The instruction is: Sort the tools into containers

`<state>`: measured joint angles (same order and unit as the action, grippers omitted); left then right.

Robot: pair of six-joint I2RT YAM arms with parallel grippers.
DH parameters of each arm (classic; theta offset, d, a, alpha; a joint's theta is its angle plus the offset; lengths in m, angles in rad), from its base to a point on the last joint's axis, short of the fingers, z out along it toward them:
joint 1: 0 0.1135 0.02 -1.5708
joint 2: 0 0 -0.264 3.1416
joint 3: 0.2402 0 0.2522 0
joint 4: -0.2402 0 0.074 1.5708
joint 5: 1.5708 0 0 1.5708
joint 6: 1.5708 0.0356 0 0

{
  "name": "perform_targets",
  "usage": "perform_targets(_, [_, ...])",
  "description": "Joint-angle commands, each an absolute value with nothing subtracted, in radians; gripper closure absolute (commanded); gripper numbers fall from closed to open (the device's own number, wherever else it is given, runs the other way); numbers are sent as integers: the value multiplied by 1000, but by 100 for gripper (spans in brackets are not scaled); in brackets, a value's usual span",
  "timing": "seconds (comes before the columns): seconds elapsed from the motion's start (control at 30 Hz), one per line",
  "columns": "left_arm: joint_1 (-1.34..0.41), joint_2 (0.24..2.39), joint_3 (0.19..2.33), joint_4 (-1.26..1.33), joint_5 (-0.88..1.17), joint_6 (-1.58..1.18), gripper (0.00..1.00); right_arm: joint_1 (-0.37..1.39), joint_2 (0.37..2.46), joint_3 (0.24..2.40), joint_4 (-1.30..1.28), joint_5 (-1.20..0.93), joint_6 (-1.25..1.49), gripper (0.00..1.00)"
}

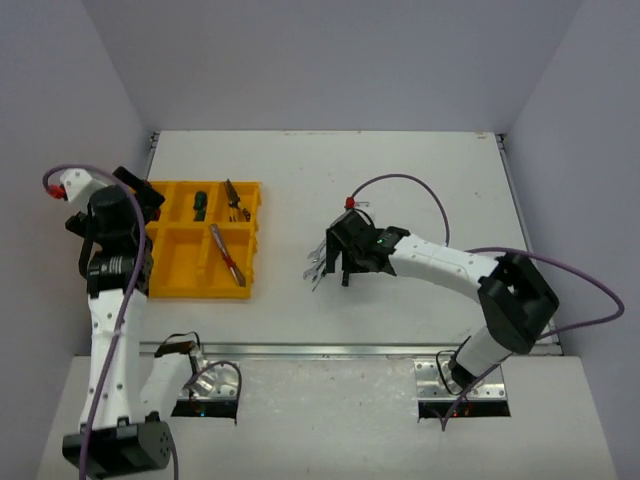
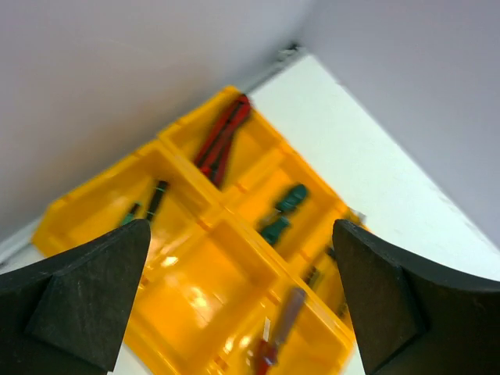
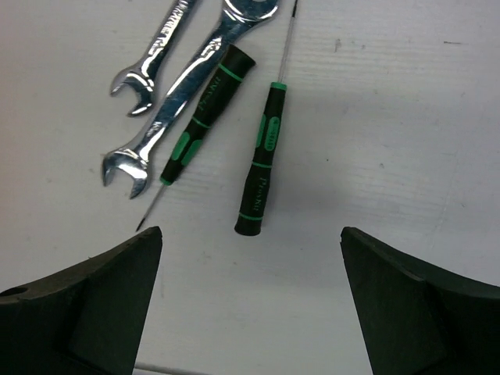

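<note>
The yellow organizer tray [image 1: 170, 275] lies at the table's left. In the left wrist view the tray [image 2: 187, 281] holds red-black pliers [image 2: 223, 141], green-handled tools [image 2: 283, 209], a black-green screwdriver [image 2: 154, 201] and a red-handled knife [image 2: 277, 336]. My left gripper [image 1: 148, 200] hangs open and empty over the tray's back left corner, and in the wrist view [image 2: 242, 312] it stands above a bare compartment. My right gripper [image 1: 335, 265] is open and empty just above the table, right of the loose tools. Its wrist view [image 3: 250, 305] shows two silver wrenches [image 3: 191, 82] and two green-black screwdrivers [image 3: 260, 160] lying ahead of its fingertips.
In the top view the knife [image 1: 228, 255] lies in a front compartment and pliers [image 1: 237, 200] in the back right one. The wrenches [image 1: 315, 265] lie mid-table. Walls close the table at the back and sides. A metal rail [image 1: 350, 350] runs along the front.
</note>
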<state>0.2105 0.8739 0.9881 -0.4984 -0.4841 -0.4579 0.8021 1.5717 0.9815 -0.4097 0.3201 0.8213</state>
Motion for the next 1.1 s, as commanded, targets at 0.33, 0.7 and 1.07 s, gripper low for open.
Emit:
perform_targets(0.33, [187,617,704,-436,59,-409,0,734,1831,1071,-418,378,933,43])
perform_targets(0.7, [132,652,685,-393,183,-418,0,723,1786,951,-379,324,985,100])
perform_targets(1.07, [-252,693,449,149,519,-775,0,767,1272,577,322,-359,613,100])
